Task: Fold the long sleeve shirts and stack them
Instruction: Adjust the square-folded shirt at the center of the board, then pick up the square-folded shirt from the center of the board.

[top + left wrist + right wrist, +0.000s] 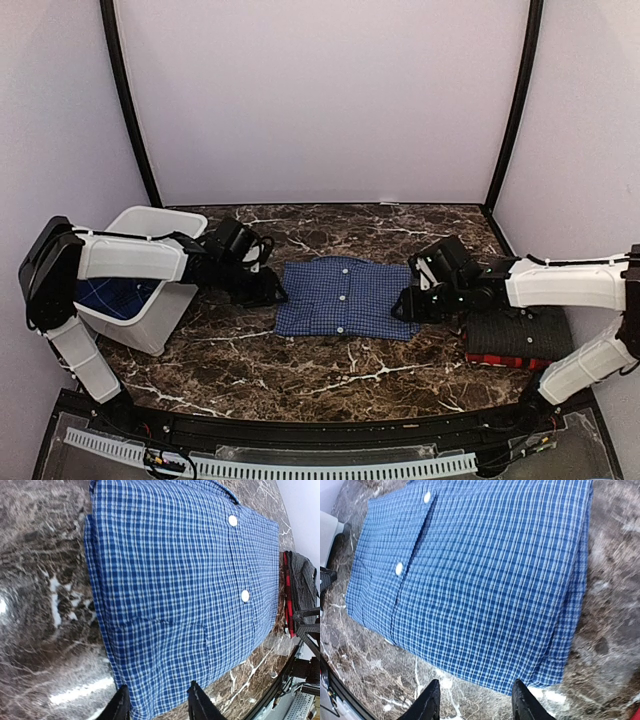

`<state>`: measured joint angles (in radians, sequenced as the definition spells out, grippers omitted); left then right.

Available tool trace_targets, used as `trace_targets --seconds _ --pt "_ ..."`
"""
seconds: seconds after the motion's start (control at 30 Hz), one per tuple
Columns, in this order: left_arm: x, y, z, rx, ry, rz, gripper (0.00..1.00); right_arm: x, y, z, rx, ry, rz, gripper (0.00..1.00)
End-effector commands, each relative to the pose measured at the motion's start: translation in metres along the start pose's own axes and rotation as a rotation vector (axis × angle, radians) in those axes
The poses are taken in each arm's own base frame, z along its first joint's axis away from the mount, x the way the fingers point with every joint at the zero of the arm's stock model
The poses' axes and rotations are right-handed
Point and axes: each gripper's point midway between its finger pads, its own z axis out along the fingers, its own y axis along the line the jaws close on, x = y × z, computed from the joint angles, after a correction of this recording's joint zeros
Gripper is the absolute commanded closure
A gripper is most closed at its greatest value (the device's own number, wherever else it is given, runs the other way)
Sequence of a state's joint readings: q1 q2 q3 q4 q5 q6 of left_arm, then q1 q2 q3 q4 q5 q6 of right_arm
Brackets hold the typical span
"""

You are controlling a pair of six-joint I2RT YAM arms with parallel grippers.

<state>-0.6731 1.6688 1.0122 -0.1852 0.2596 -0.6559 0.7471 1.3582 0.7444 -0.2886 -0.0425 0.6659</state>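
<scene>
Marble-patterned table (pixel 330 375) seen from above, with your two arms reaching in from the near edge toward one folded shirt. Left gripper (pixel 270 290) sits at the left edge of the blue-and-white check shirt (pixel 345 297). In its wrist view the fingers (pixel 120 707) stand apart, straddling the shirt's near corner without pinching it, so read it as released. Right gripper (pixel 405 305) sits at the shirt's right edge. Its wrist view shows the jaws spread with bare marble between them and the cloth just beyond, so it is also released and holds nothing.

The check shirt lies flat at the middle of the table, folded to a neat rectangle, placket up with white buttons showing. To your right, a black pinstriped shirt (pixel 518 335) lies folded on top of a red-and-black plaid shirt (pixel 500 361), forming the stack. Farther back on the left, a white plastic bin (pixel 140 325) sits upright under the left arm. Blue checked cloth (pixel 110 295) shows inside it; whether that is another shirt cannot be told.

Folding of the check shirt looks finished, so the step in hand is likely the transfer to the stack. Your next move calls for pinching all layers at both side edges, lifting evenly so the fold holds, and landing it square on the black shirt.
</scene>
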Motion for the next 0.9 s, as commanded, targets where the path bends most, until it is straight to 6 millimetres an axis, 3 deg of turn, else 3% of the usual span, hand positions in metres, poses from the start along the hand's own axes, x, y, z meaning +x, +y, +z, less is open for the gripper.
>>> trace_targets --seconds 0.0,0.23,0.5,0.87 --pt "-0.027 0.009 -0.007 -0.043 -0.052 0.016 0.58 -0.038 0.002 -0.02 0.042 -0.149 -0.003 0.52" --pt "-0.039 0.013 0.012 -0.023 -0.022 0.018 0.51 -0.057 -0.011 -0.023 0.051 -0.197 0.018 0.45" --pt "-0.034 0.03 0.035 -0.074 0.018 -0.013 0.48 -0.055 -0.022 -0.022 0.037 -0.197 0.038 0.42" --pt "-0.027 0.03 0.054 -0.083 0.05 -0.024 0.5 -0.053 -0.024 -0.018 0.024 -0.185 0.049 0.42"
